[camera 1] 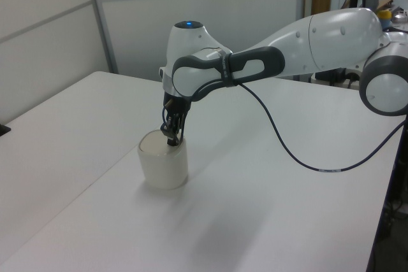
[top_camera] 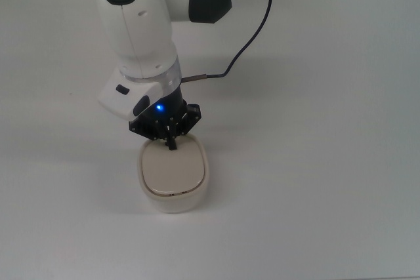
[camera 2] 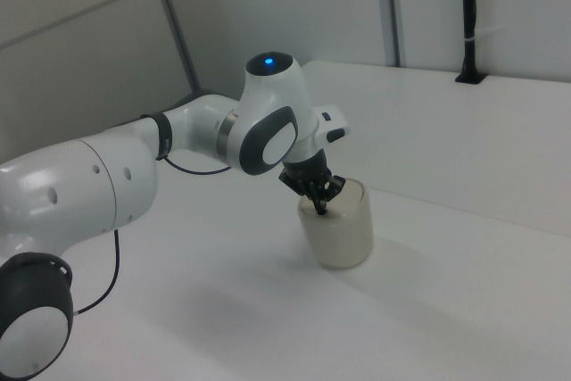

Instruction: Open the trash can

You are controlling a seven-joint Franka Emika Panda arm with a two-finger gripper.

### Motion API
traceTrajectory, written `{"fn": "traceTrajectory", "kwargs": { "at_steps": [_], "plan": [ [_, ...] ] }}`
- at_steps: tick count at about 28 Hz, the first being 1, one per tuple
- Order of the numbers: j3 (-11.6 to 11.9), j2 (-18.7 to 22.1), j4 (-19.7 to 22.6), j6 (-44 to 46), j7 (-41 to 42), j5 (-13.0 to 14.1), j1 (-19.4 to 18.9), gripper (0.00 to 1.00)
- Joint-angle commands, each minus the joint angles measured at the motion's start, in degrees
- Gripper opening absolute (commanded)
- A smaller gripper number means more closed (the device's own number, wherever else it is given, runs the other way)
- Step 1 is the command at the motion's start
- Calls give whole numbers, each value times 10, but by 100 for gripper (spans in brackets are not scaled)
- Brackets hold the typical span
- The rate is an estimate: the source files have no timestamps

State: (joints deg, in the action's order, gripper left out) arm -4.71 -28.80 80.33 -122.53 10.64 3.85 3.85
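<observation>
One relation decides your next move: the black two-finger end effector (top_camera: 171, 142) stands directly over the arm-side edge of the lid, with the small cream-white rounded-square trash can (top_camera: 173, 174) straight below it, so the press runs down along the end effector's own axis.

Going left to right in the top view, you meet bare white bench (top_camera: 59, 181) first, then the trash can, then more bare bench out to the top view's right edge. The can sits well in from every bench edge, roughly mid-bench, a little toward the top view's left. Its flat beige lid (top_camera: 172, 168) looks shut and level. The fingers appear drawn together into one narrow tip. That tip meets the lid at its edge nearest the arm, where I judge the release button to be; the tip hides the spot, so you cannot confirm it.

In the left view the end effector (camera 1: 172, 141) comes down slightly tilted onto the can's (camera 1: 164, 167) top rim. The right view shows the same: end effector (camera 2: 321, 207) at the lid's arm-side edge, can (camera 2: 339, 234) below.

Only one arm works here. I judge you are pressing, or just about to.
</observation>
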Motion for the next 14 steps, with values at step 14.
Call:
{"fn": "traceTrajectory", "kwargs": {
  "at_steps": [14],
  "plan": [
    [10,85,17,94,9,-8,21,28]
  ]
}}
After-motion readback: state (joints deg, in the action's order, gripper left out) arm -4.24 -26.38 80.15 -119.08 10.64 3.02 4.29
